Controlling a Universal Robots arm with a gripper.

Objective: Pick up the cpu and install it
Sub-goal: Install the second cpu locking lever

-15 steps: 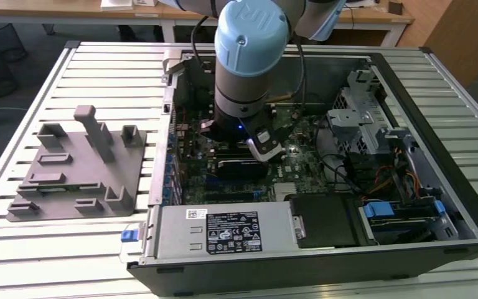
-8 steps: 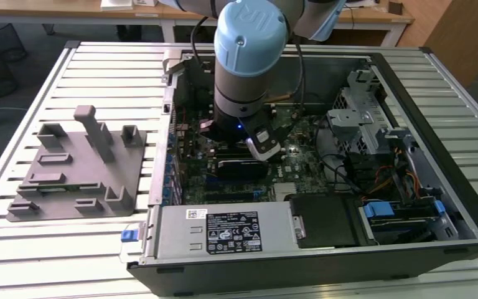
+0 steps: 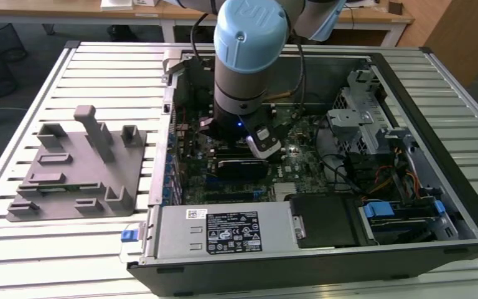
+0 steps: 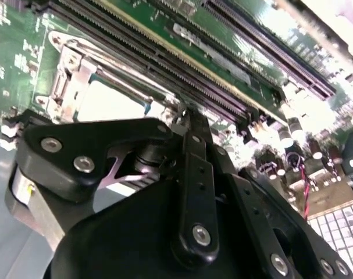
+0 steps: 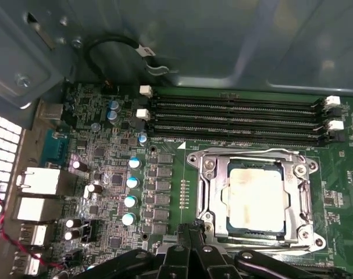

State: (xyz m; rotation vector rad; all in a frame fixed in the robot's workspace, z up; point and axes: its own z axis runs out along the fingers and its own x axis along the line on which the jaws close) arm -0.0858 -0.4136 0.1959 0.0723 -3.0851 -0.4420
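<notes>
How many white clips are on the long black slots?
4 white clips: two at the slots' end nearer the blue capacitors, two opposite. More may be hidden.

Labels on power supply (image 3: 231,232) — print illegible.

One cpu (image 5: 256,196), memory slots (image 5: 234,119) (not all bare), one arm (image 3: 250,56)

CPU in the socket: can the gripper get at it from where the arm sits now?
Probably yes. In the first wrist view the cpu lies uncovered inside the socket frame, nothing over it, and the gripper sits right beside that frame.
</notes>
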